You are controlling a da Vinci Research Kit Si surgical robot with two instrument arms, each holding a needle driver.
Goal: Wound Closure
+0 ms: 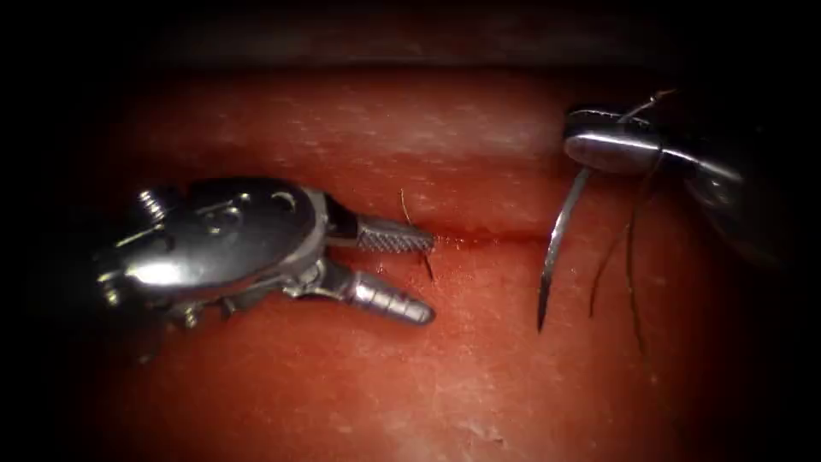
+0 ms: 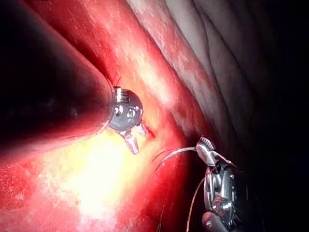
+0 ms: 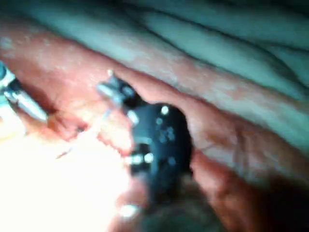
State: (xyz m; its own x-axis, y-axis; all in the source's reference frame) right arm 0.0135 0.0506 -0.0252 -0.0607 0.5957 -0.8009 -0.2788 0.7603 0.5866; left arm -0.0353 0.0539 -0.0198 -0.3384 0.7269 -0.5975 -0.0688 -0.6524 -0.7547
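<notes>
In the endoscope view the left tool [image 1: 423, 278] reaches in from nine o'clock, lying low over the tissue [image 1: 445, 385] with its wrist level and both jaws spread apart, holding nothing; the upper jaw's toothed face ends right at the left end of the cut [image 1: 487, 239], and the lower jaw points toward four o'clock below the cut line. A short cut end of thread [image 1: 410, 222] stands out of the tissue just beside the upper jaw's tip. Farther back, at two o'clock, the right tool [image 1: 590, 145] comes in from the right, jaws clamped on the needle [image 1: 554, 248] near its blunt rear end. The needle hangs free of the tissue, curving down toward six o'clock with its point just below the cut's right end. Dark thread [image 1: 631, 257] trails in loose strands beneath the right tool, to the right of the needle.
</notes>
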